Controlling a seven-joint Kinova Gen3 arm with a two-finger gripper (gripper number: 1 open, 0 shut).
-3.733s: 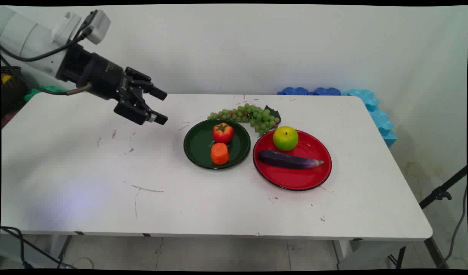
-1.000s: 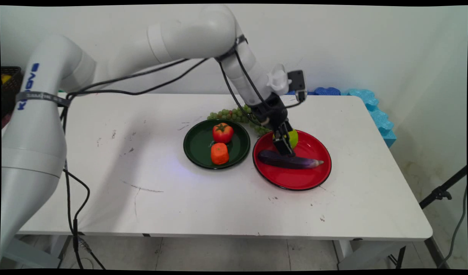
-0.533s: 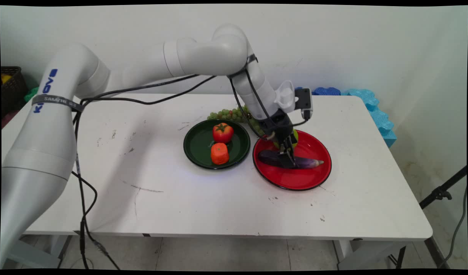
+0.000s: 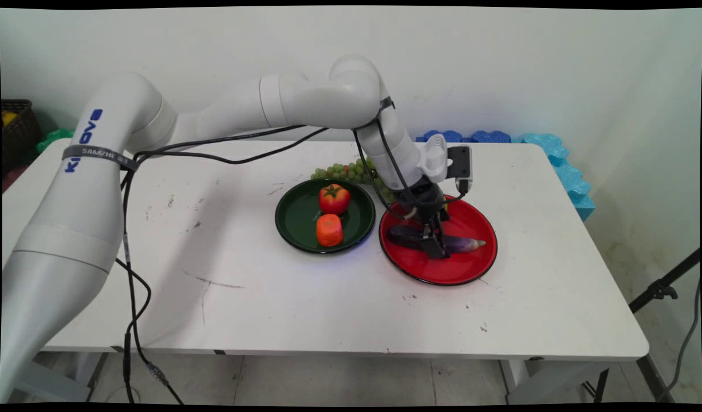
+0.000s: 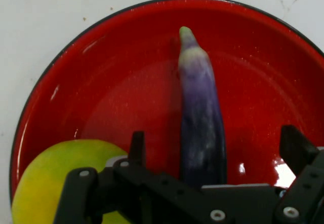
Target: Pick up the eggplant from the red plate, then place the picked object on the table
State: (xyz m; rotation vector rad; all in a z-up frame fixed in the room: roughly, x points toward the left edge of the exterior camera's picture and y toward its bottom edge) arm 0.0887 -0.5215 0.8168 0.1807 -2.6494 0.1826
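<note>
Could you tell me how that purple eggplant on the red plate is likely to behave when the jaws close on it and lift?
The eggplant looks smooth and glossy, so it may slip. Being long and round, it could roll on the red plate. The gripper straddles it off-centre, so it might tilt.

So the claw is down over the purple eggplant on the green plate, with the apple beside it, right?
Not quite: the plate is red, as the hand view shows. The gripper is open, its fingers either side of the eggplant, with the green apple beside it.
</note>
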